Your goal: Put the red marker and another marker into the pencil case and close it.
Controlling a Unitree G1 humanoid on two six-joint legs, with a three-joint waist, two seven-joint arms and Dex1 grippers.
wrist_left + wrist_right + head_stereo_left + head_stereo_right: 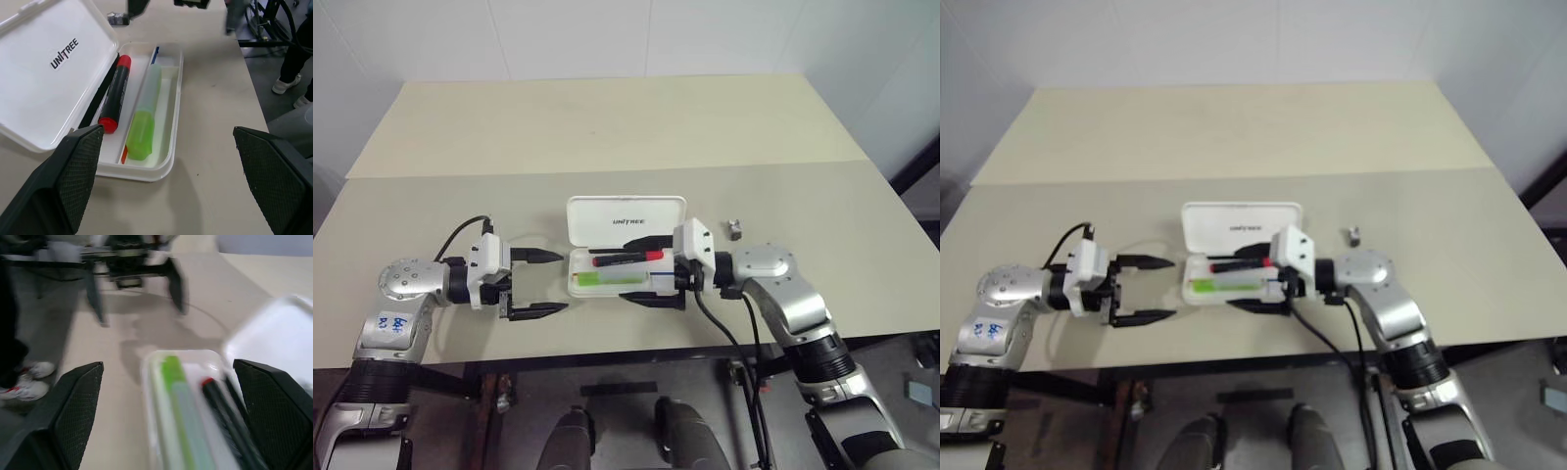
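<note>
You are looking at the flat white hard-plastic pencil case (625, 257) lying near the front edge of the beige table (607, 127), midway along it, with its hinged lid laid open toward the far edge. Both task items are already lying in the tray: the slim black-barrelled red marker (114, 96) is resting along the hinge side, and the stubby green-capped marker with the pale barrel (144, 120) is sitting beside it on the near side. What is remaining, by the look of it, is closing the lid.

Your left gripper (536, 285) is hovering just off the case's left end with its jaws spread wide and nothing between them. Your right gripper (648, 273) is moving quickly above the case's right half, fingers also apart and empty.

Be careful here: a thin black pen is lying close against the hinge, so the lid may be catching on it as it swings down. Pushing the lid from one end could also be sliding the light case toward the table's front edge.

The lid is carrying dark "UNITREE" lettering (64, 54). A small grey metal clip (735, 230) is lying right of the case.
</note>
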